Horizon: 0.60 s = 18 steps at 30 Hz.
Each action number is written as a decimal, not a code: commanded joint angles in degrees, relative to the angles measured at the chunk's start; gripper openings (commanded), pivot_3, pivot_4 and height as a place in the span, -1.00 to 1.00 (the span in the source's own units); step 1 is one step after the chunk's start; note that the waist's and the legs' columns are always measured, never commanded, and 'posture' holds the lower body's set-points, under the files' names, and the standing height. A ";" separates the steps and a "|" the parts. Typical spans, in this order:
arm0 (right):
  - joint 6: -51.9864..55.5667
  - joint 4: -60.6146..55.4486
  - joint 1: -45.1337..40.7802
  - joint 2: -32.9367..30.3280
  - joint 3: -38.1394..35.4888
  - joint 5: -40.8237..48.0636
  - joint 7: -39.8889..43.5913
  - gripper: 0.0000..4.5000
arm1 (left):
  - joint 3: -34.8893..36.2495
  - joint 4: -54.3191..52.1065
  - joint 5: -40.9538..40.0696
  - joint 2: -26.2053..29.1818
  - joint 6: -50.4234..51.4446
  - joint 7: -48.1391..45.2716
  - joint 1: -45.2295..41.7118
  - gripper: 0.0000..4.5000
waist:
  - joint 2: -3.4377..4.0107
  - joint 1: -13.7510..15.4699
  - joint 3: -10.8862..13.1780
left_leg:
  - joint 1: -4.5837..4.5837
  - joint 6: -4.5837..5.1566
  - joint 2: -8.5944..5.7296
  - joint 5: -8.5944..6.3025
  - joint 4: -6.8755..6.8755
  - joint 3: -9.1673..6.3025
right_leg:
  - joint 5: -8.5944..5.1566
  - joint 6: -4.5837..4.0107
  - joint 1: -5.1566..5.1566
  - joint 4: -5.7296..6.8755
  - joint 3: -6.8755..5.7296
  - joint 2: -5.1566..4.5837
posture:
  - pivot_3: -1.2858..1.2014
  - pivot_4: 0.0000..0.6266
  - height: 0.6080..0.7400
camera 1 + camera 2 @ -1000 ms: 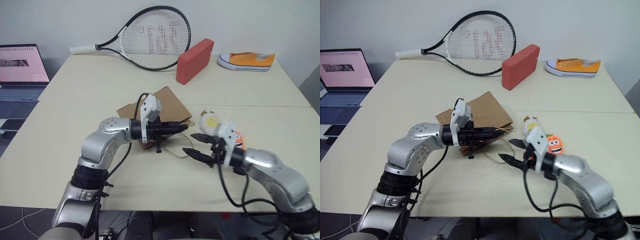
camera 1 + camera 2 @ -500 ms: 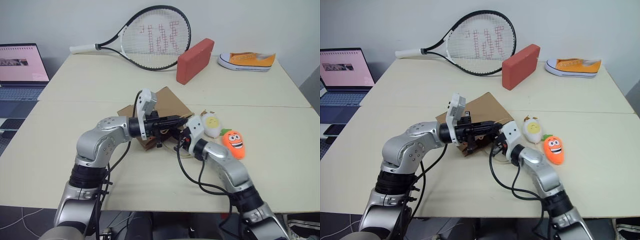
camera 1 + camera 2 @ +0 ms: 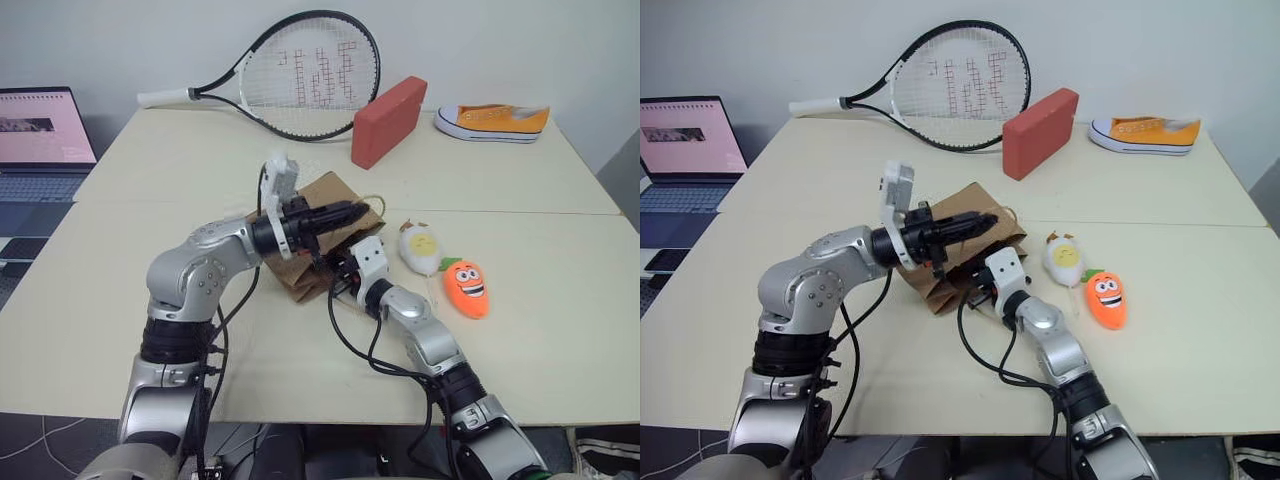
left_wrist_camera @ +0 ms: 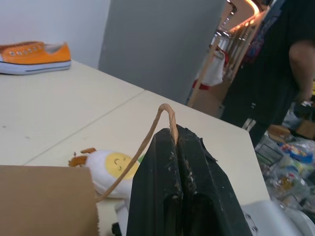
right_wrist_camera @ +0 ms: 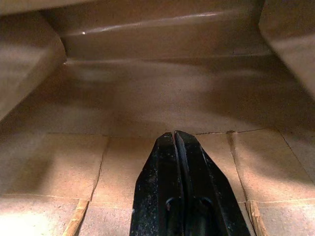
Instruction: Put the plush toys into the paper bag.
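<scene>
Pale cream tabletop (image 3: 150,330) with everything on it. Brown kraft paper bag (image 3: 300,275) lies mid-table on its side, mouth toward my right, upper edge lifted.

My left pincer (image 3: 345,212) points across above the bag, fingers pressed fully together on the bag's thin twisted-paper loop handle (image 4: 165,110); the left wrist view shows the loop rising out between the tips.

My right pincer (image 5: 176,142) is pushed into the bag's mouth, fingers closed flat against each other, nothing in them. Bag's inner walls and creased bottom are all around it in the right wrist view.

White egg-shaped plush with yellow smiling face (image 3: 420,249) lies on the table just right of the bag mouth, outside it. Orange carrot plush with cartoon face and green top (image 3: 467,287) lies just beyond the egg, further right. Neither toy touches either pincer.
</scene>
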 commanded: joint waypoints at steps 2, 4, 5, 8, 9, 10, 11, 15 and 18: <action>2.12 1.42 0.93 0.86 0.36 -1.63 -1.18 -0.98 | 3.08 -0.58 -0.81 2.73 -1.13 0.15 -5.40 -1.00 | 0.00 -0.18 -0.01 | 0.03 0.00 0.01 0.00 0.00 0.00 | 0.00 0.00 0.02 0.01 0.00 0.01 | 0.03 -0.52 1.00; 3.03 1.38 1.11 1.03 0.39 -1.86 -1.26 -0.98 | 3.18 -0.22 0.13 4.27 -2.30 -0.37 -7.95 -1.00 | -0.01 -0.26 -0.02 | 0.04 0.00 0.02 0.00 -0.01 -0.01 | 0.00 -0.01 0.02 0.01 0.00 0.04 | 0.03 -0.52 1.00; 3.42 1.28 1.21 1.12 0.38 -1.97 -1.25 -0.98 | 2.94 0.09 0.95 4.96 -3.20 -0.57 -9.02 -1.00 | -0.01 -0.26 -0.03 | 0.04 0.00 0.02 0.00 -0.01 -0.02 | 0.00 -0.01 0.02 0.01 0.00 0.04 | 0.03 -0.52 1.00; 4.22 1.00 1.41 1.38 0.40 -2.44 -1.10 -0.98 | 2.59 1.59 2.50 6.41 -5.74 -1.27 -11.77 -1.00 | -0.02 -0.31 -0.05 | 0.03 0.00 0.02 0.00 -0.01 -0.03 | 0.00 -0.01 0.03 0.00 0.00 0.06 | 0.03 -0.52 1.00; 4.40 0.91 1.48 1.47 0.46 -2.67 -1.09 -0.98 | 2.52 2.36 3.24 6.70 -7.01 -1.46 -12.89 -1.00 | -0.02 -0.33 -0.05 | 0.04 0.00 0.02 0.00 -0.01 -0.03 | 0.00 -0.01 0.03 0.00 0.00 0.06 | 0.03 -0.52 1.00; 4.63 0.80 1.57 1.55 0.49 -2.83 -1.11 -0.98 | 2.29 3.04 4.31 6.97 -8.68 -1.65 -13.84 -1.00 | -0.02 -0.33 -0.05 | 0.04 0.00 0.02 0.00 -0.02 -0.03 | 0.00 -0.01 0.03 0.00 0.00 0.06 | 0.03 -0.52 1.00; 4.85 0.69 1.66 1.64 0.53 -2.96 -1.15 -0.98 | 1.96 3.75 5.68 7.14 -10.54 -1.68 -14.64 -1.00 | -0.03 -0.32 -0.05 | 0.04 0.00 0.02 0.00 -0.02 -0.04 | 0.00 -0.01 0.03 0.00 0.00 0.06 | 0.03 -0.52 1.00; 5.41 0.52 1.85 1.96 0.65 -3.44 -1.28 -0.98 | 1.32 6.75 9.05 7.58 -15.62 -2.55 -17.10 -1.00 | -0.04 -0.48 -0.06 | 0.04 0.00 0.02 0.00 -0.07 -0.03 | 0.00 -0.01 0.02 -0.01 0.01 0.06 | 0.03 -0.52 1.00; 5.62 0.41 1.89 2.08 0.64 -3.67 -1.37 -0.98 | 0.72 8.21 10.39 8.04 -17.32 -3.83 -16.97 -1.00 | -0.03 -0.55 -0.06 | 0.08 0.00 0.03 0.00 -0.18 -0.03 | -0.01 -0.02 0.00 0.00 0.01 0.06 | 0.03 -0.52 1.00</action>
